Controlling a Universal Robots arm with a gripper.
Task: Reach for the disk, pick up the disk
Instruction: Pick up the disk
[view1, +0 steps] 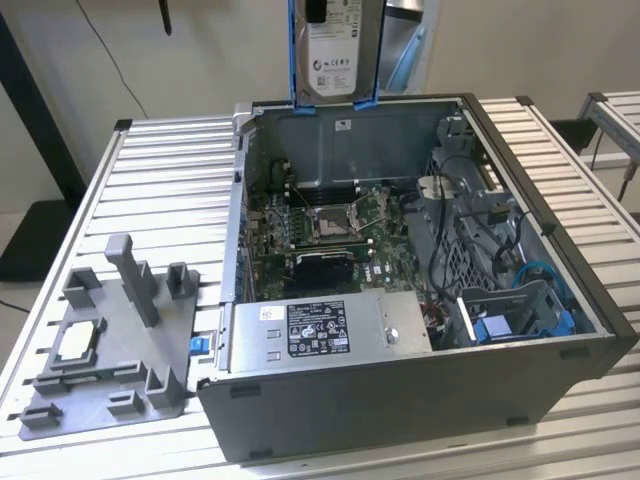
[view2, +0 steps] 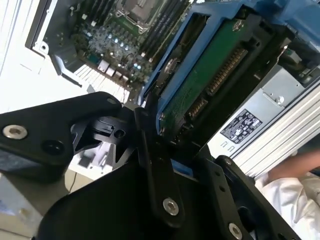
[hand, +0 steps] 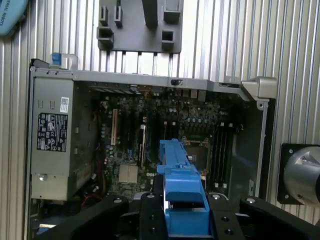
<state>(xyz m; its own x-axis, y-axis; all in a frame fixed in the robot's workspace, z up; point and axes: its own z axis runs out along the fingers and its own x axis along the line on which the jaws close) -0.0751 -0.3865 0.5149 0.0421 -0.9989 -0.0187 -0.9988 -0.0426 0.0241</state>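
The disk (view1: 335, 50) hangs upright in the air above the far wall of the open computer case (view1: 400, 400), well clear of the table (view1: 160, 180), so both the reach and the pick-up look done. The gripper (view2: 165, 145) has its black fingers (view2: 150, 155) closed on the disk's blue bracket (hand: 182, 192), holding it by one end.

The exterior view shows the disk's labelled face, its height over the case, and the grey holder (view1: 120, 340) with a small square chip (view1: 78, 343) beside the case. The second wrist view shows the disk's green circuit-board underside (view2: 210, 75) and a person's sleeve (view2: 295, 195) at the edge. The first wrist view looks straight down past the bracket onto the motherboard (hand: 165, 135) and the power supply (hand: 52, 145).
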